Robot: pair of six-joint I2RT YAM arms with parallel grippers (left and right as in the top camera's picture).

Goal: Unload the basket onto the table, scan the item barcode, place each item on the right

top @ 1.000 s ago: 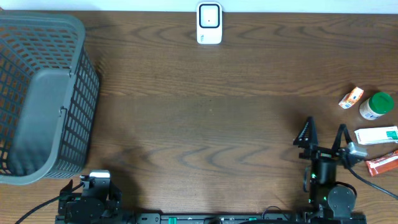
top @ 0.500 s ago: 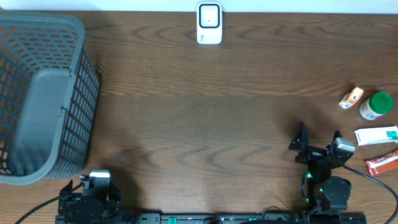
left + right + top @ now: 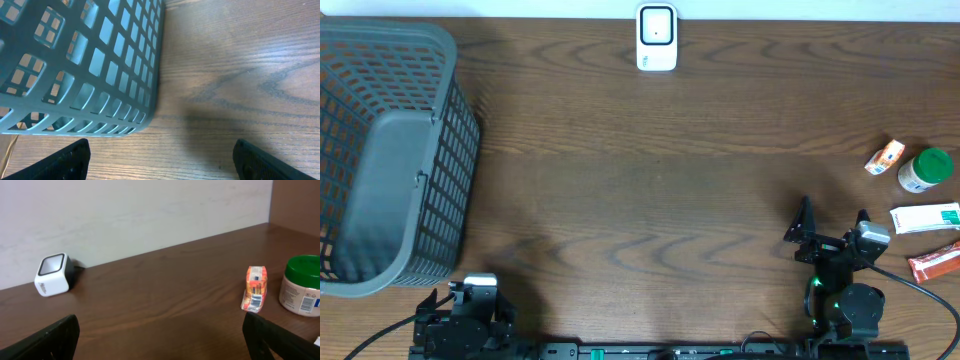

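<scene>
The white barcode scanner (image 3: 657, 38) stands at the table's far edge in the middle; the right wrist view shows the scanner (image 3: 52, 275) far off to the left. Items lie at the right edge: an orange packet (image 3: 885, 157), a green-lidded jar (image 3: 926, 170), a white and green box (image 3: 925, 218) and a red packet (image 3: 934, 262). My right gripper (image 3: 832, 222) is open and empty, left of the box. From the right wrist, the orange packet (image 3: 255, 288) and jar (image 3: 302, 285) lie ahead on the right. My left gripper (image 3: 160, 162) is open and empty over bare wood.
A large grey mesh basket (image 3: 380, 150) fills the left side of the table. In the left wrist view the basket wall (image 3: 100, 65) is close ahead on the left. The left arm (image 3: 470, 305) sits folded at the near left edge.
My right gripper swung slightly left and drew back a little towards the near edge, then stopped. The left arm and the items have not moved.
</scene>
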